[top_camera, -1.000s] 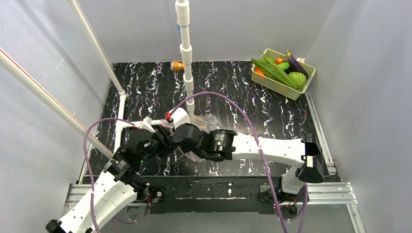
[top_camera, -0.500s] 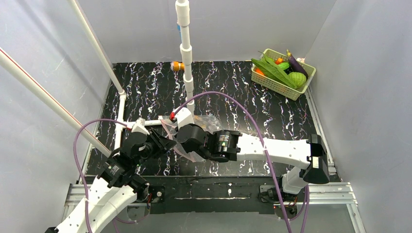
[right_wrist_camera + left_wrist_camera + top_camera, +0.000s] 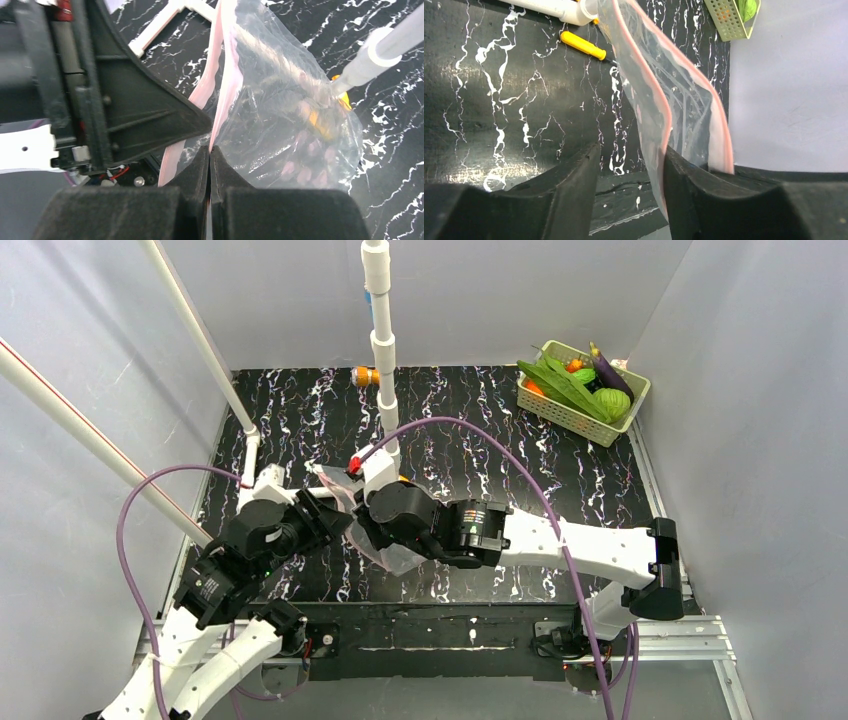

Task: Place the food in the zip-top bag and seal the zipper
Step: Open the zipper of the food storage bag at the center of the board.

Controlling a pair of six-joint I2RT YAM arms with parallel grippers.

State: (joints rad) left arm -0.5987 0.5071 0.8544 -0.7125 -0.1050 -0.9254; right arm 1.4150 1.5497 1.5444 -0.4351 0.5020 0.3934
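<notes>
The zip-top bag (image 3: 395, 552) (image 3: 285, 100) hangs clear and dotted between my two grippers, low over the mat. My right gripper (image 3: 210, 149) (image 3: 368, 523) is shut on one lip of its pink zipper (image 3: 225, 65). My left gripper (image 3: 631, 150) (image 3: 325, 523) is open. Its right finger (image 3: 694, 190) stands between the two pink lips, and one lip (image 3: 640, 67) runs down its inner face. The bag's mouth is parted and no food shows inside. The food (image 3: 585, 388) lies in the pale green basket (image 3: 560, 412) at the far right corner.
A yellow-handled screwdriver (image 3: 584, 46) lies on the mat beyond the bag. A white upright pipe (image 3: 383, 360) stands just behind the grippers, with an orange piece (image 3: 365, 375) at its back. Slanted white pipes (image 3: 200, 340) run along the left. Grey walls close three sides.
My left arm has swung left and back, and my right arm has risen a little. The bag's top corner has come up and to the left between them. The right gripper stays shut on the strip.
</notes>
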